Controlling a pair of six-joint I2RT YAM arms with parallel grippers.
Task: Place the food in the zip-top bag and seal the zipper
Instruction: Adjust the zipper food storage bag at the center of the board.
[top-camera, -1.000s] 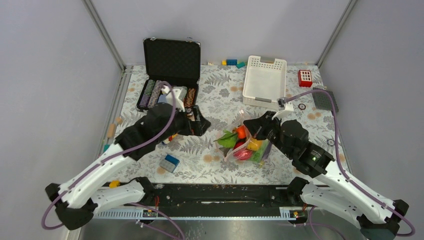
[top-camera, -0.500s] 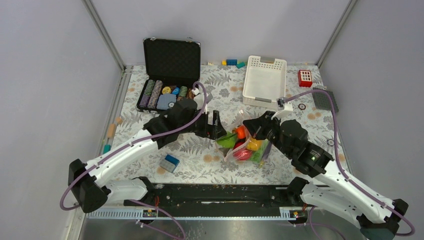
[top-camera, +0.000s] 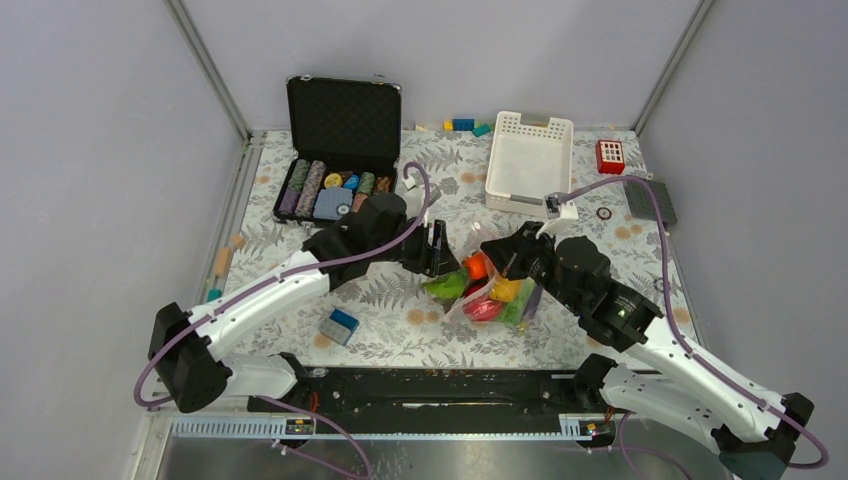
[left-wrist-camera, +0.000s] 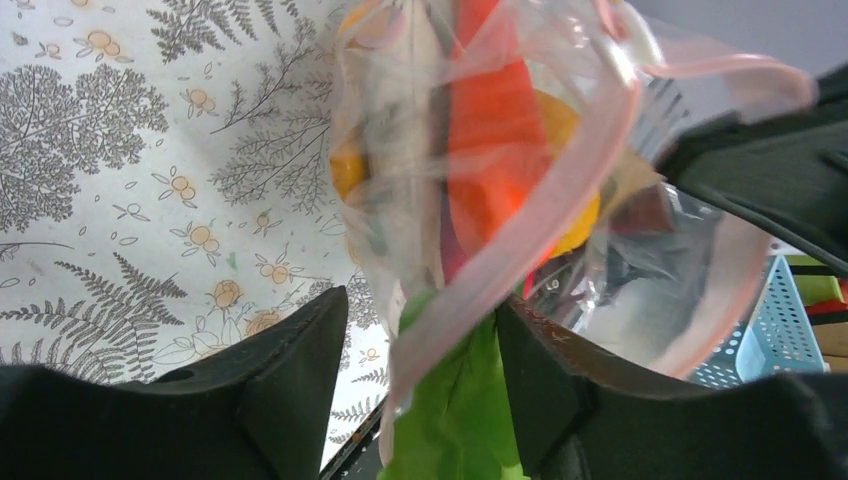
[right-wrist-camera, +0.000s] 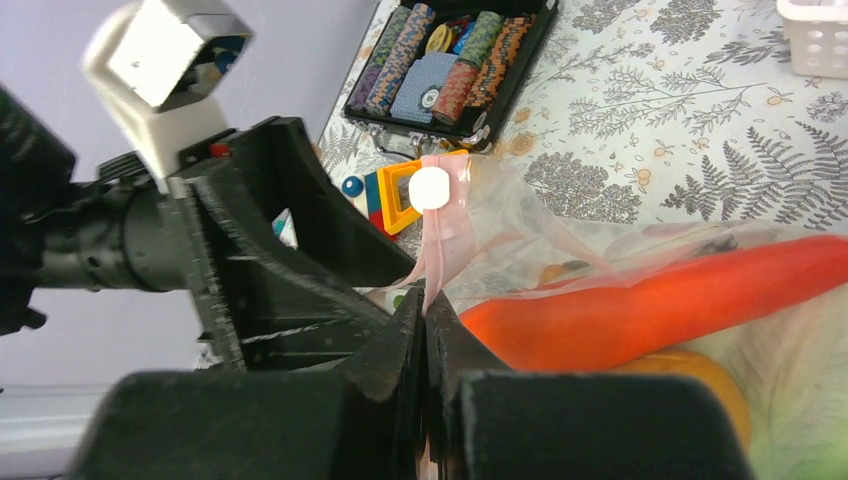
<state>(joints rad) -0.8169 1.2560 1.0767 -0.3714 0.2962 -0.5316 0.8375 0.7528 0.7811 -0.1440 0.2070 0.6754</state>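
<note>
Food is mostly loaded in clear zip-top plastic bag (top-camera: 497, 297), table centre; green leafy piece (left-wrist-camera: 450, 420) appears to protrude at the mouth. Pink zipper strip (right-wrist-camera: 440, 240) is pinched by closed right gripper (right-wrist-camera: 425, 320). Left gripper (left-wrist-camera: 420, 350) is about half open around the rim. Sealing not done.

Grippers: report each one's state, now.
Left gripper: open, fingers either side of the zip-top bag rim.
Right gripper: shut on the bag's zipper strip.

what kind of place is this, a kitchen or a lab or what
Most likely a robot lab test cell, not a kitchen: bare grey walls and metal frame posts box in the table, and the props don't belong together, a poker chip case, a white basket, a zip-top bag of food.
</note>
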